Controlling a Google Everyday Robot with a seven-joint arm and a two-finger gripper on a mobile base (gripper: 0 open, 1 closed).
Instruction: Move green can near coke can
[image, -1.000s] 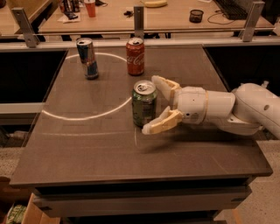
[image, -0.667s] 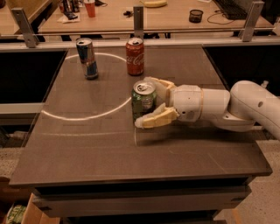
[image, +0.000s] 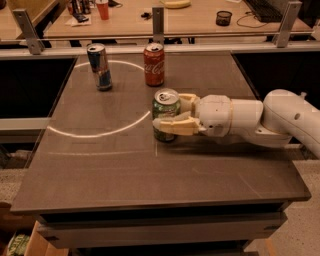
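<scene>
Dark table (image: 125, 165): gripper (image: 173, 113) closing on upright green can (image: 165, 103); coke can (image: 154, 65) behind, apart.

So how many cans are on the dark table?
3. The green can stands in the middle, the gripper closing around it. The coke can stands just behind it. The slim blue-silver can is at the back left. None seems hidden.

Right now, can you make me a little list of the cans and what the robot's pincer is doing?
green can: upright, middle, not yet held by pincer
pincer: reaching in from the right, closing on green can
coke can: upright, farther back, apart from green can
blue-silver can: upright, back left
table: dark, with a white curved line
</scene>
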